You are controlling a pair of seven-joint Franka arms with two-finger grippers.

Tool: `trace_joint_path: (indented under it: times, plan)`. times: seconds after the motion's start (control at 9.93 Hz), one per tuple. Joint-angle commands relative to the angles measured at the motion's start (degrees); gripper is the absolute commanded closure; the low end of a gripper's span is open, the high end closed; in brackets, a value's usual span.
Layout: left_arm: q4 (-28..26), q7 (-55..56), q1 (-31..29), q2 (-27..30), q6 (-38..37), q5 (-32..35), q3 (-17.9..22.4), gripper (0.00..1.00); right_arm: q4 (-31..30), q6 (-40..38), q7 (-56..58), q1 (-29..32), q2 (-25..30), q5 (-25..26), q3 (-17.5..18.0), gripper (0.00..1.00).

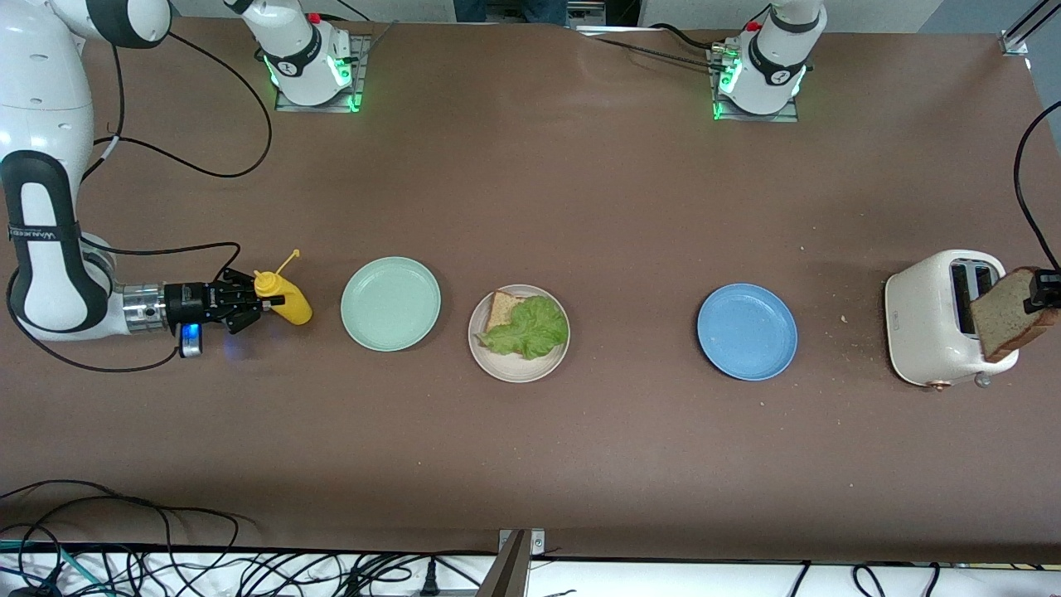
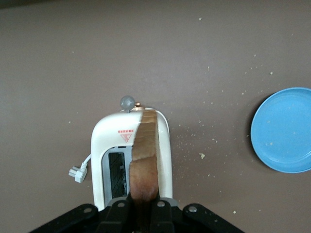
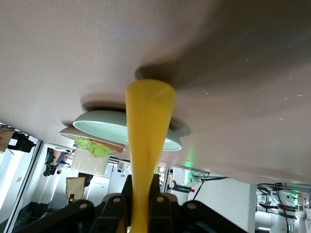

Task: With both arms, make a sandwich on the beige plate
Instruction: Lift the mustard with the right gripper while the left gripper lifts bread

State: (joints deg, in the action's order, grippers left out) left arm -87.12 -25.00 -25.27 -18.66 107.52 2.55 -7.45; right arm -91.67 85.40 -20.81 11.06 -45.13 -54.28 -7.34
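The beige plate [image 1: 518, 371] sits mid-table with a bread slice [image 1: 501, 306] and a ruffled green lettuce leaf [image 1: 528, 327] on it. My left gripper [image 1: 1041, 292] [image 2: 144, 206] is shut on a second bread slice [image 1: 1005, 317] [image 2: 145, 155], held upright just above the toaster [image 1: 928, 319] [image 2: 103, 145]. At the right arm's end of the table, my right gripper [image 1: 249, 305] [image 3: 144, 194] reaches in sideways. Its fingers are shut on a yellow squeeze bottle [image 1: 286, 300] [image 3: 148, 121], whose base is on the table.
A mint-green plate [image 1: 390, 303] [image 3: 104, 126] lies between the yellow bottle and the beige plate. A blue plate [image 1: 747, 332] [image 2: 284, 131] lies between the beige plate and the toaster. Crumbs dot the table around the toaster.
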Motion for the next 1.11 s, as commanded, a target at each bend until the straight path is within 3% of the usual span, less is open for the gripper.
trace_joint_path:
  times: [0.0, 0.3, 0.7, 1.01]
  plan:
    - [2.3, 1.5, 0.0, 0.2, -1.3, -1.2, -1.2, 1.0, -0.4, -0.5, -2.9, 0.0, 4.0, -1.1, 0.5, 0.85]
    - [2.8, 7.6, 0.0, 0.5, -2.8, -2.5, -5.0, 1.0, 0.0, 4.9, -13.9, -5.2, 9.3, -0.1, 0.5, 0.84]
    - [2.7, 17.1, 0.0, 0.4, -4.8, -17.7, -7.1, 1.0, 0.9, 17.8, -29.2, -14.7, 12.8, 5.7, 0.4, 0.84]
    - [2.5, 19.4, 0.7, -1.1, -4.6, -17.9, -9.6, 1.0, 0.8, 31.1, -43.0, -24.1, 15.1, 14.7, 0.6, 0.84]
